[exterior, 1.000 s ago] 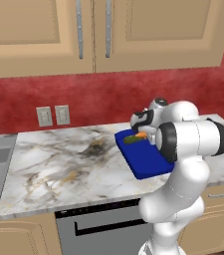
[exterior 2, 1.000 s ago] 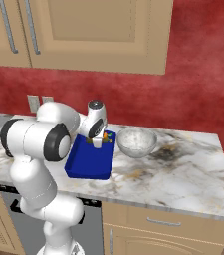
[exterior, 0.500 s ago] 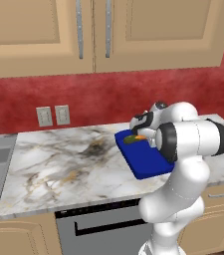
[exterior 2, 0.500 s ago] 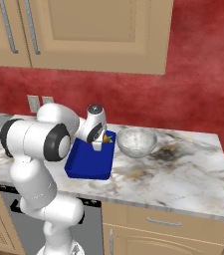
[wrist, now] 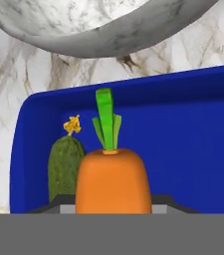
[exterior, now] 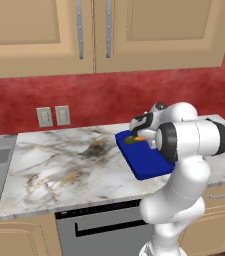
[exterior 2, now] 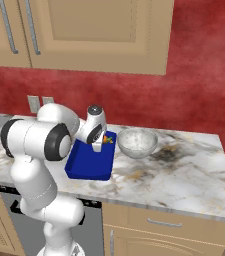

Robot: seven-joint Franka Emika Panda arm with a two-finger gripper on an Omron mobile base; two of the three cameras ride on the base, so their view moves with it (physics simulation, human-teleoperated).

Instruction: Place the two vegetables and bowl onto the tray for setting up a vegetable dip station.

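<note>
My fingers [wrist: 113, 206] are clenched on one orange carrot with a green leafy top [wrist: 112, 177], and I hold it low over the dark blue rectangular tray with a raised rim [wrist: 193, 149]. Just beside the carrot, one dark-green oblong cucumber [wrist: 65, 167] lies in the tray near its corner. Past the tray's right rim stands one pale round bowl [exterior 2: 137, 142] on the marble surface [exterior 2: 184, 170], just beside the tray and outside it. Farther back I count two wall outlets [exterior: 54, 116] on the red wall [exterior: 99, 100].
</note>
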